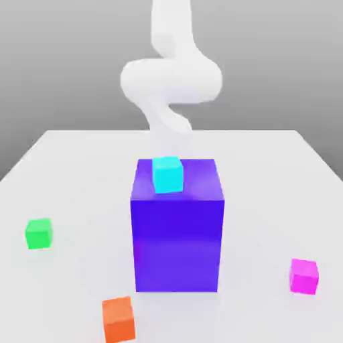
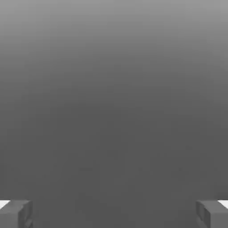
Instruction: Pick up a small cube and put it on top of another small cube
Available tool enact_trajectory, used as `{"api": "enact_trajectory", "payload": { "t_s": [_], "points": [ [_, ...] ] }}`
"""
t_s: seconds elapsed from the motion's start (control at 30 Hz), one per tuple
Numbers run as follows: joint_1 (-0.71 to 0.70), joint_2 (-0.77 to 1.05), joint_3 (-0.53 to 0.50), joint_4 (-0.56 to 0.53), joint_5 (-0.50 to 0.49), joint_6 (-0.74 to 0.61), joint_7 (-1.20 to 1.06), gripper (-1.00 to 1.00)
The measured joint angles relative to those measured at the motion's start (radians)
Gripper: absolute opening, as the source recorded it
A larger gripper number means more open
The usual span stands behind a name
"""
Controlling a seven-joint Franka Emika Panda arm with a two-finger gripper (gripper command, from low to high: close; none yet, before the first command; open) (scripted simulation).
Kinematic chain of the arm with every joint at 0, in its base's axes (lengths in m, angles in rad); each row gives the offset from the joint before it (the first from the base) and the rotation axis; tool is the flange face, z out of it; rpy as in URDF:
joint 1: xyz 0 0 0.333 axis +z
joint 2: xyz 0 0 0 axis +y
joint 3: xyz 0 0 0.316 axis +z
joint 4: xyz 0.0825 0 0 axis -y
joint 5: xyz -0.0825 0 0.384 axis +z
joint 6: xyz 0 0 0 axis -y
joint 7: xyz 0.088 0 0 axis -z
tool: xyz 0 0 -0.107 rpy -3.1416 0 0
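The small magenta cube (image 1: 304, 276) sits on the white table at the exterior view's right, near the front. At the exterior view's left lies the small green cube (image 1: 39, 233), resting flat on the table. My white arm (image 1: 171, 80) rises behind the big blue-purple block, far from both cubes. In the hand view my gripper (image 2: 114, 214) is open: its grey fingertips (image 2: 16, 213) stand wide apart with nothing between them, facing a plain grey background.
A big blue-purple block (image 1: 177, 234) stands mid-table with a cyan cube (image 1: 167, 174) on its top. An orange cube (image 1: 118, 319) lies at the front, left of the block. The white table (image 1: 80, 174) spreads around them.
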Motion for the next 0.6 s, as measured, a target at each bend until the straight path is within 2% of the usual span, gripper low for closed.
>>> {"api": "enact_trajectory", "payload": {
  "t_s": [0.4,0.6],
  "points": [
    [0.256,0.442,0.035,-0.117,0.072,0.204,-0.369,0.00],
    [0.352,0.659,0.097,-0.175,0.058,0.306,-0.516,0.00]
  ]
}}
